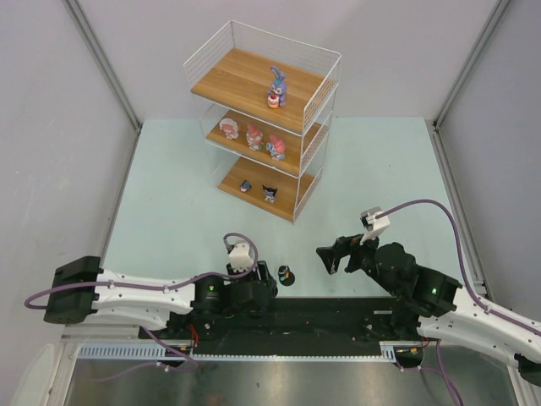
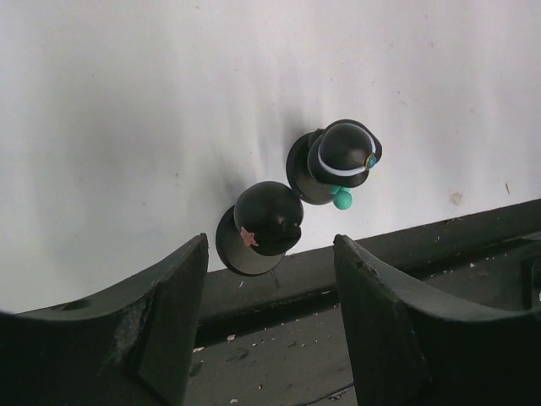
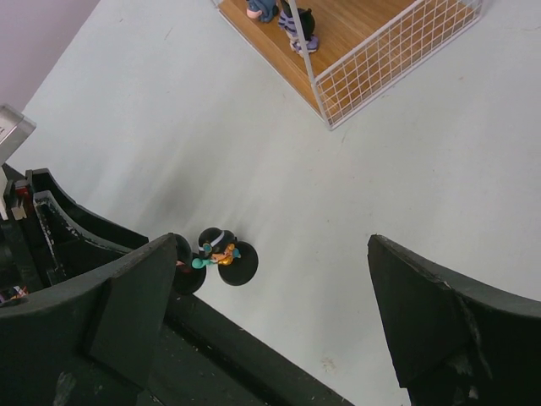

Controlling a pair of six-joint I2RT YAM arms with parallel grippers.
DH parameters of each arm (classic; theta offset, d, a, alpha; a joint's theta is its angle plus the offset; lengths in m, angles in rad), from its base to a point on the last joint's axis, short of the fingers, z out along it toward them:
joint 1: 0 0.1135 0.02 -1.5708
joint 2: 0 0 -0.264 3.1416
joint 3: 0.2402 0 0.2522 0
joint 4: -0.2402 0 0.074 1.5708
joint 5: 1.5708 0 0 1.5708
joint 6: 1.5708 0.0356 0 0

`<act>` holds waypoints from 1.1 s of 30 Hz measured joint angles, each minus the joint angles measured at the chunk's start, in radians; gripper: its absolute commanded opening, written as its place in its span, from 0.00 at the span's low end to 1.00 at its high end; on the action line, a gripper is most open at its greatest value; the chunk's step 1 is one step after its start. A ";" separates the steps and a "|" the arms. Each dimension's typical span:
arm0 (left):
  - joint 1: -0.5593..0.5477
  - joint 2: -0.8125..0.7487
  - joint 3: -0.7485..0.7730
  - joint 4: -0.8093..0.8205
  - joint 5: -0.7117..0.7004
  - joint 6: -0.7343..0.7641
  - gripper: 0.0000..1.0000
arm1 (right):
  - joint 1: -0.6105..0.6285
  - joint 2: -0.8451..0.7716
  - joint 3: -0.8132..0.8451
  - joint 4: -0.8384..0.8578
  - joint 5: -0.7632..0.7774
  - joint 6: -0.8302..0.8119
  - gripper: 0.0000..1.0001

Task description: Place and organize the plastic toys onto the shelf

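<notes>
Two dark-haired toys on round black bases (image 1: 286, 276) stand upright together at the table's near edge. In the left wrist view the nearer toy (image 2: 266, 222) stands just beyond my left gripper (image 2: 270, 247). Its jaws stand apart with nothing between them. The toy with a white band and teal piece (image 2: 342, 156) stands behind the nearer one. My right gripper (image 3: 270, 245) hovers wide open to the right of that toy (image 3: 218, 249). On the shelf (image 1: 314, 101), the bunny (image 1: 276, 87) stands on the top board. Three pink-and-white toys (image 1: 254, 135) are on the middle board, and two small ones (image 1: 270, 194) on the bottom.
A black rail (image 1: 338, 317) runs along the table's near edge, right beside the two standing toys. Grey walls close in the table on the left, right and back. The shelf's wire side (image 3: 397, 51) shows in the right wrist view.
</notes>
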 measured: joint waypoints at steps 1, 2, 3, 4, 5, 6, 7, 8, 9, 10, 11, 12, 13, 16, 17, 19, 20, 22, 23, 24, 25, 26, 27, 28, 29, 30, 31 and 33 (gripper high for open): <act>0.000 0.003 0.003 0.000 -0.004 -0.003 0.65 | -0.001 -0.001 0.000 -0.002 0.000 0.000 1.00; 0.000 0.004 0.003 -0.001 -0.007 -0.006 0.65 | -0.002 -0.001 0.000 -0.003 0.000 0.000 1.00; 0.000 0.005 0.003 -0.005 -0.010 -0.007 0.65 | -0.002 -0.002 0.000 -0.004 0.000 0.000 1.00; 0.000 0.008 0.003 -0.006 -0.010 -0.008 0.64 | -0.003 -0.002 0.000 -0.004 0.000 0.000 1.00; 0.000 0.011 0.003 -0.007 -0.011 -0.009 0.63 | -0.004 -0.002 0.000 -0.004 0.000 0.000 1.00; 0.000 0.016 0.005 -0.010 -0.013 -0.013 0.61 | -0.006 -0.003 -0.001 -0.004 0.000 0.000 1.00; 0.000 0.024 0.006 -0.012 -0.013 -0.016 0.60 | -0.007 -0.004 -0.002 -0.004 0.000 0.000 1.00; 0.000 0.030 0.008 -0.013 -0.013 -0.018 0.59 | -0.008 -0.006 -0.003 -0.005 0.000 0.000 1.00; 0.000 0.040 0.013 -0.016 -0.013 -0.024 0.59 | -0.010 -0.006 -0.004 -0.006 0.000 0.000 1.00; -0.001 0.050 0.018 -0.019 -0.013 -0.028 0.59 | -0.010 -0.006 -0.004 -0.006 0.000 0.000 1.00; -0.001 0.060 0.024 -0.023 -0.013 -0.032 0.59 | -0.012 -0.006 -0.004 -0.007 -0.001 0.000 1.00; -0.001 0.068 0.031 -0.027 -0.013 -0.034 0.59 | -0.013 -0.006 -0.004 -0.007 -0.001 0.000 1.00; -0.001 0.074 0.037 -0.029 -0.013 -0.036 0.59 | -0.015 -0.006 -0.004 -0.007 -0.002 0.000 1.00; -0.002 0.077 0.048 -0.029 -0.013 -0.042 0.59 | -0.020 -0.006 -0.004 -0.006 -0.008 0.000 1.00; -0.002 0.077 0.049 -0.028 -0.013 -0.043 0.59 | -0.022 -0.006 -0.004 -0.006 -0.010 0.000 1.00; -0.002 0.079 0.050 -0.028 -0.013 -0.044 0.59 | -0.024 -0.006 -0.004 -0.006 -0.012 0.000 1.00; -0.002 0.081 0.050 -0.028 -0.013 -0.048 0.58 | -0.025 -0.006 -0.004 -0.006 -0.012 0.000 1.00; -0.002 0.091 0.055 -0.032 -0.013 -0.057 0.58 | -0.029 -0.006 -0.004 -0.006 -0.016 0.000 1.00; -0.002 0.099 0.060 -0.036 -0.013 -0.060 0.57 | -0.030 -0.007 -0.004 -0.006 -0.019 0.000 1.00; -0.002 0.105 0.064 -0.039 -0.013 -0.063 0.57 | -0.033 -0.008 -0.004 -0.006 -0.019 -0.001 1.00; -0.002 0.116 0.072 -0.046 -0.013 -0.069 0.57 | -0.035 -0.009 -0.004 -0.006 -0.020 -0.001 1.00; -0.002 0.126 0.080 -0.052 -0.013 -0.076 0.56 | -0.039 -0.011 -0.004 -0.006 -0.023 -0.001 1.00; -0.002 0.134 0.086 -0.057 -0.013 -0.080 0.56 | -0.042 -0.012 -0.004 -0.006 -0.026 -0.002 1.00; -0.002 0.142 0.092 -0.061 -0.013 -0.085 0.55 | -0.044 -0.012 -0.004 -0.006 -0.027 -0.002 1.00; -0.002 0.148 0.098 -0.064 -0.013 -0.089 0.55 | -0.047 -0.012 -0.004 -0.005 -0.030 -0.003 1.00; -0.002 0.153 0.101 -0.065 -0.014 -0.095 0.54 | -0.050 -0.012 -0.004 -0.005 -0.033 -0.004 1.00; -0.002 0.158 0.104 -0.066 -0.014 -0.101 0.54 | -0.053 -0.013 -0.004 -0.005 -0.036 -0.005 1.00; -0.002 0.167 0.111 -0.075 -0.015 -0.112 0.54 | -0.057 -0.013 -0.004 -0.005 -0.040 -0.005 1.00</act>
